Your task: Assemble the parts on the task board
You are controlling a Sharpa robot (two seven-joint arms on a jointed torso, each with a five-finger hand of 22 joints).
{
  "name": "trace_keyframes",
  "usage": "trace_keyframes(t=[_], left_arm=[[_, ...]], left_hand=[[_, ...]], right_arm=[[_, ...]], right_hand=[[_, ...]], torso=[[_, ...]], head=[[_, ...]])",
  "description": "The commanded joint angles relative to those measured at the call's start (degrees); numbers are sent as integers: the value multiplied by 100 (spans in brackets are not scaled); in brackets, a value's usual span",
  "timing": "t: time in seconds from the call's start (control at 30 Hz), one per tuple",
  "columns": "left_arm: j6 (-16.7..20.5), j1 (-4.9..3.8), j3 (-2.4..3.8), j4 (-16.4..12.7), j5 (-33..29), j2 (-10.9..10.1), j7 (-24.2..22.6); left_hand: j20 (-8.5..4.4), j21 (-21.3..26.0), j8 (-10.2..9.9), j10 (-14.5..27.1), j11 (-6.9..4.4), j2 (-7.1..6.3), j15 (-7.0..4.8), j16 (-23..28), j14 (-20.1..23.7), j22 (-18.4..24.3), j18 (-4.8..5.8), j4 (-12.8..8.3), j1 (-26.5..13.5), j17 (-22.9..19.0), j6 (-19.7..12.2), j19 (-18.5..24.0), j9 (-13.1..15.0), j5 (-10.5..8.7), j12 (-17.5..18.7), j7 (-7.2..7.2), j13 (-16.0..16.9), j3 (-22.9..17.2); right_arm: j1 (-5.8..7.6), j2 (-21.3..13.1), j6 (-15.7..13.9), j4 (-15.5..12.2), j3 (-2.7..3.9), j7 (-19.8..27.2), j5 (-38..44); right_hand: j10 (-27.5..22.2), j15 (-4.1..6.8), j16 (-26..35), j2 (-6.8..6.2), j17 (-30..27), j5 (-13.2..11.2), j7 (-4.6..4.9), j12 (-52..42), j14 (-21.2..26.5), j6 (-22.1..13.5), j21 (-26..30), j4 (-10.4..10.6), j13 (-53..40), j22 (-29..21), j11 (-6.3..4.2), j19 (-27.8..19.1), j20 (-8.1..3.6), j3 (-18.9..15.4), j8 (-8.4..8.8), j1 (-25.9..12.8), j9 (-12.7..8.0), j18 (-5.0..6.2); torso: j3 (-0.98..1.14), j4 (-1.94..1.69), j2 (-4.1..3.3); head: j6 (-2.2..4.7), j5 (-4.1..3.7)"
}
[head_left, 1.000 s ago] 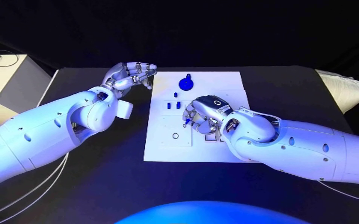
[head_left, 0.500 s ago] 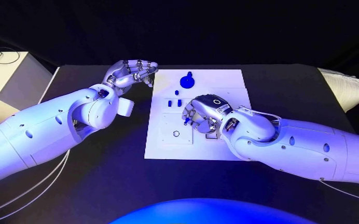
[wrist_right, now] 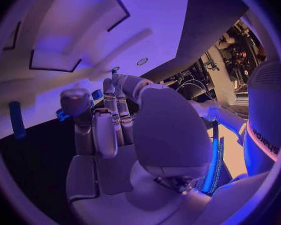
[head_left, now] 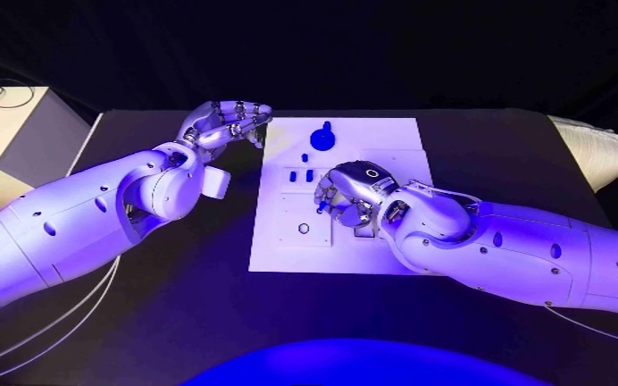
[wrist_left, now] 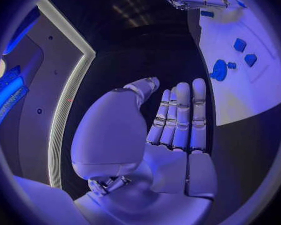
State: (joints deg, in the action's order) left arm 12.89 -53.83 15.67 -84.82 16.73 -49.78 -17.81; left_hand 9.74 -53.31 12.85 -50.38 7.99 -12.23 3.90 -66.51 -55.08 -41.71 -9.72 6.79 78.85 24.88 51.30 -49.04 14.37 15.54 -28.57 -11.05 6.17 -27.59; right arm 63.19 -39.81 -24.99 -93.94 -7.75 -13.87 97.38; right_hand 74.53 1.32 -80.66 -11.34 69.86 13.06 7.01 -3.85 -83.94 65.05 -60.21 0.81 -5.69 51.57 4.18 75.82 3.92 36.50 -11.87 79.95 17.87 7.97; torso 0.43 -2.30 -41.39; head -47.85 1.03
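The white task board (head_left: 277, 247) lies mid-table. A round blue part (head_left: 322, 138) sits near its far edge, and three small blue parts (head_left: 300, 176) lie below it. A small ring (head_left: 304, 228) marks the board's near left. My right hand (head_left: 347, 194) hovers over the board's middle with its fingers curled. Small blue pieces (wrist_right: 98, 94) show by the fingertips (wrist_right: 75, 102); whether one is pinched is unclear. My left hand (head_left: 228, 123) floats beside the board's far left corner, fingers partly curled, palm bare. The round blue part (wrist_left: 219, 70) also lies beyond it.
A pale box (head_left: 29, 131) stands at the table's left edge and a white padded object (head_left: 586, 149) at the right edge. Cables (head_left: 52, 314) trail off the near left. Square recesses (wrist_right: 56, 52) are cut into the board.
The whole picture has shifted a little. Both hands stay about where they were relative to the board.
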Motion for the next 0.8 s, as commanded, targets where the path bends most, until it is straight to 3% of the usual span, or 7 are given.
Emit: trace_keyframes(t=[0.03,0.8], left_arm=[[-27,0,5,-23,-34,1,-40],[-38,2,5,-12,-34,-5,-23]], left_hand=[[-12,19,28,55,-4,10,8,18,-15,6,-83,8,66,-9,33,-40,7,-12,-20,-6,-8,38],[-12,36,34,67,-1,14,11,25,-8,18,-83,18,70,-16,37,-45,8,-13,-22,-8,-11,54]], right_arm=[[-20,25,145,22,-9,0,86],[-56,55,211,23,-28,-48,174]], right_hand=[[182,42,-22,68,-9,23,12,-15,-250,30,13,1,-4,-2,-126,-12,0,25,-13,18,5,-63],[182,41,-26,67,-4,24,13,-13,-251,27,9,-4,-5,3,-125,-12,0,30,-14,16,9,-63]], torso=[[-1,2,0],[-3,-4,3]], head=[[-23,3],[-83,0]])
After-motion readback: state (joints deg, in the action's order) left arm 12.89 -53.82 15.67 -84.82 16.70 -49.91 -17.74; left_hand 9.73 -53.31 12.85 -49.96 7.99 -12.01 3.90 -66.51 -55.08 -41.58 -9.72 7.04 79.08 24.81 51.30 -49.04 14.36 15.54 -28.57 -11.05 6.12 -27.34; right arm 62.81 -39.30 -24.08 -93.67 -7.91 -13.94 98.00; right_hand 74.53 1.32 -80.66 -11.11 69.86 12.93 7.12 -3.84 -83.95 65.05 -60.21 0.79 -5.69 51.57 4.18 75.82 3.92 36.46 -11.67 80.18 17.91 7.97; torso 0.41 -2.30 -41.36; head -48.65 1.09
